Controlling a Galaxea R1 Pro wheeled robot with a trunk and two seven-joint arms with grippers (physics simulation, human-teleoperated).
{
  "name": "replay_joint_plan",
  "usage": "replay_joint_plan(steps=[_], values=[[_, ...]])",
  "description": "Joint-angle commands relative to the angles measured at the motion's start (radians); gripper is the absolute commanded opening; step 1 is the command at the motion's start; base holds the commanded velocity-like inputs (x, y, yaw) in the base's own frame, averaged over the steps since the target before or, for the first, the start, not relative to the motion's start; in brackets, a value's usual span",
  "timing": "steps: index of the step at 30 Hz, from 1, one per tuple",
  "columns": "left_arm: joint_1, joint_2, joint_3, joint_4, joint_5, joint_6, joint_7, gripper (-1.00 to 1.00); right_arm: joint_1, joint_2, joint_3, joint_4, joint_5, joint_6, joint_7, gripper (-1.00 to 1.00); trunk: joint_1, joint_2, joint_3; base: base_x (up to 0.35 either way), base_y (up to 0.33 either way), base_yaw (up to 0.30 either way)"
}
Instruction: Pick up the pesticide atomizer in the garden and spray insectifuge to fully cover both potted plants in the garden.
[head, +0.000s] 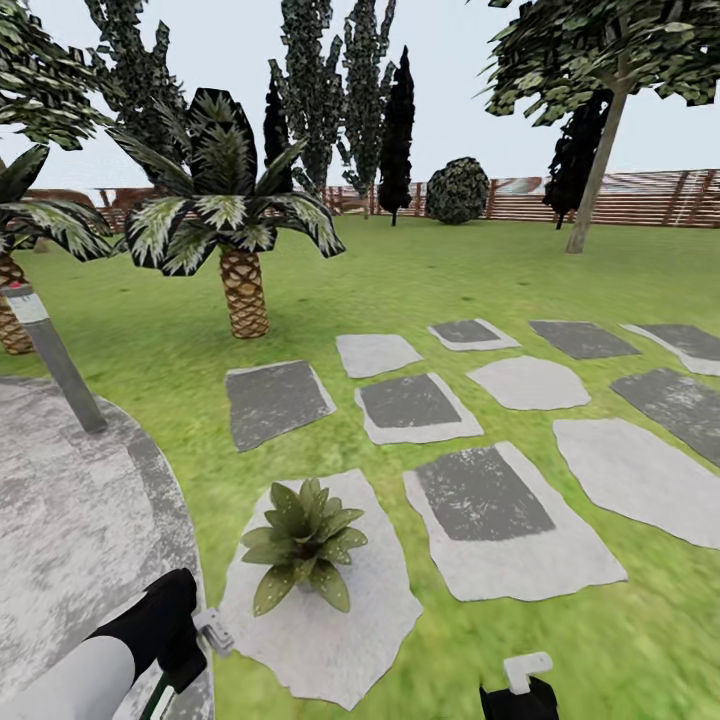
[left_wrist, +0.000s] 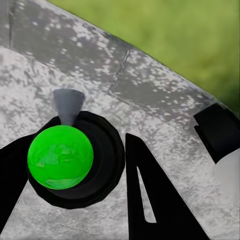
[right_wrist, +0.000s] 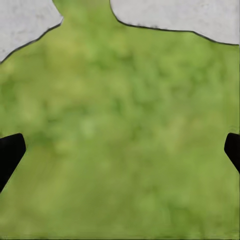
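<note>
Atomizer pickup looks done: the left gripper (left_wrist: 100, 175) has its jaws clamped on the pesticide atomizer (left_wrist: 61, 156), bright green body between the black fingers, grey nozzle poking forward past the tips over the paved patio (left_wrist: 150, 85). Just ahead and to the right of those jaws, one potted plant (head: 303, 543) sits on a stepping stone (head: 330, 640), pot hidden under the leaves. Whether it's been sprayed, hard to say. Second plant still to find. Right gripper (right_wrist: 120, 150) hangs jaws wide apart, holding nothing, over lawn (right_wrist: 120, 125).
</note>
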Motion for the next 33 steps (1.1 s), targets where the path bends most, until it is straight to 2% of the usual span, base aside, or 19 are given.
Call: replay_joint_plan(steps=[1,12,14,17,19,27,31,33], values=[[0.000,0.001,-0.003,-0.003,-0.008,0.001,-0.009,-1.00,-0.001,0.000,-0.007,0.001,0.010,-0.004,-0.002,1.00,0.000,0.000,0.000,-0.080,0.294,-0.254],[-0.019,0.011,-0.007,-0.018,-0.011,0.000,-0.024,-1.00,-0.001,0.001,-0.007,0.002,0.010,-0.004,-0.002,1.00,0.000,0.000,0.004,-0.008,0.312,-0.254],[-0.036,0.014,-0.010,-0.019,-0.017,0.000,-0.040,-1.00,-0.001,0.001,-0.007,0.002,0.011,-0.004,-0.002,1.00,0.000,0.000,0.004,0.000,0.317,-0.254],[-0.077,0.024,-0.013,-0.020,-0.024,-0.001,-0.101,-1.00,-0.001,0.001,-0.007,0.002,0.010,-0.004,-0.002,1.00,0.000,0.000,0.006,0.000,0.319,-0.254],[-0.083,0.026,-0.013,-0.025,-0.026,-0.001,-0.118,-1.00,-0.001,0.001,-0.007,0.002,0.011,-0.004,-0.002,1.00,0.000,0.000,0.006,0.000,0.319,-0.254],[-0.087,0.027,-0.021,-0.050,-0.024,-0.024,-0.133,-1.00,-0.001,0.000,-0.007,0.001,0.011,-0.004,-0.002,1.00,0.000,0.000,0.007,0.115,0.320,-0.133],[-0.087,0.026,-0.065,-0.050,-0.026,-0.031,-0.180,-1.00,-0.001,-0.006,-0.007,0.002,0.013,-0.005,-0.001,1.00,0.000,0.000,0.007,0.173,0.309,-0.004],[-0.087,0.026,-0.073,-0.050,-0.026,-0.033,-0.189,-1.00,-0.001,-0.007,-0.007,0.001,0.013,-0.005,-0.001,1.00,0.000,0.000,0.007,0.206,0.288,-0.001]])
